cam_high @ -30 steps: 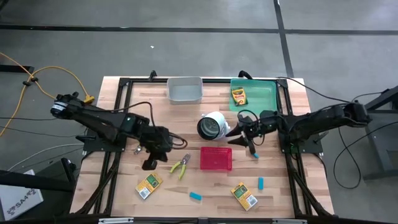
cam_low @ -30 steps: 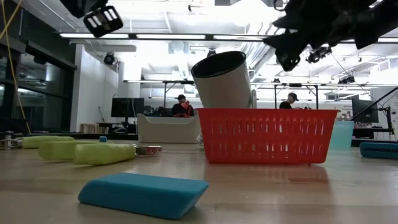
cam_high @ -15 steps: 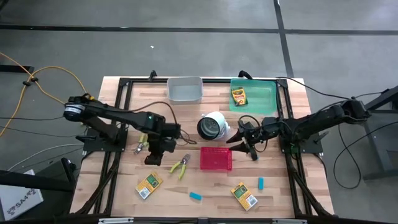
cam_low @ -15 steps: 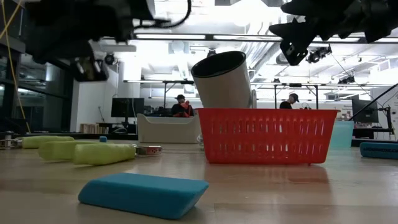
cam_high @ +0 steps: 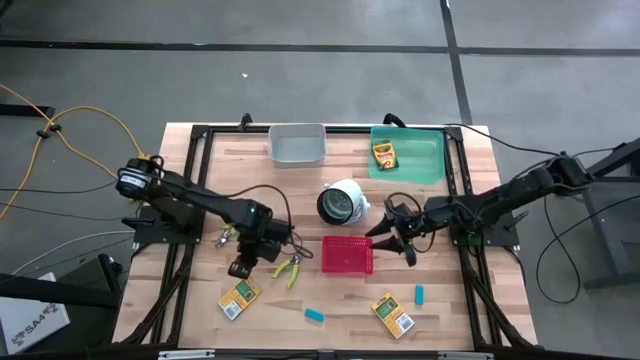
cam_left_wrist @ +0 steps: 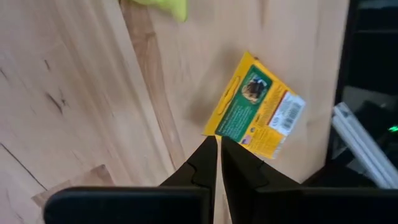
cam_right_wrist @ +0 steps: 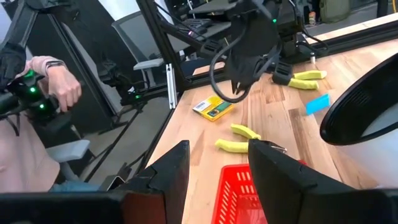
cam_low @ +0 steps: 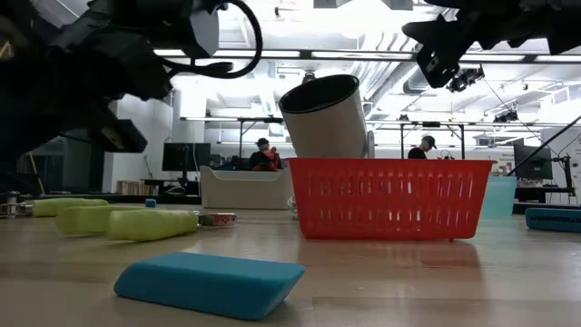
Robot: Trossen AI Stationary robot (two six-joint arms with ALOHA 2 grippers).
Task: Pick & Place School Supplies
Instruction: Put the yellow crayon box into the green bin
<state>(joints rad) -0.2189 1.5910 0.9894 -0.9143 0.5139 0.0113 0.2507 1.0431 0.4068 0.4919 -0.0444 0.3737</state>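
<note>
From above: left gripper (cam_high: 240,268) low over the wood beside the plier-like tool (cam_high: 289,268), just up from a crayon box (cam_high: 240,297); right gripper (cam_high: 398,238) raised between white cylinder (cam_high: 342,202) and red basket (cam_high: 347,255); another crayon box (cam_high: 383,154) in the green tray (cam_high: 428,160), blue blocks (cam_high: 315,315) near the front edge. At table level: blue block (cam_low: 209,283) closest, yellow-green handles (cam_low: 150,223) behind. Left wrist: fingers (cam_left_wrist: 200,167) shut, pressed together, empty, above the box (cam_left_wrist: 255,106). Right wrist: fingers (cam_right_wrist: 171,165) parted, holding nothing, over the basket (cam_right_wrist: 239,198)
</note>
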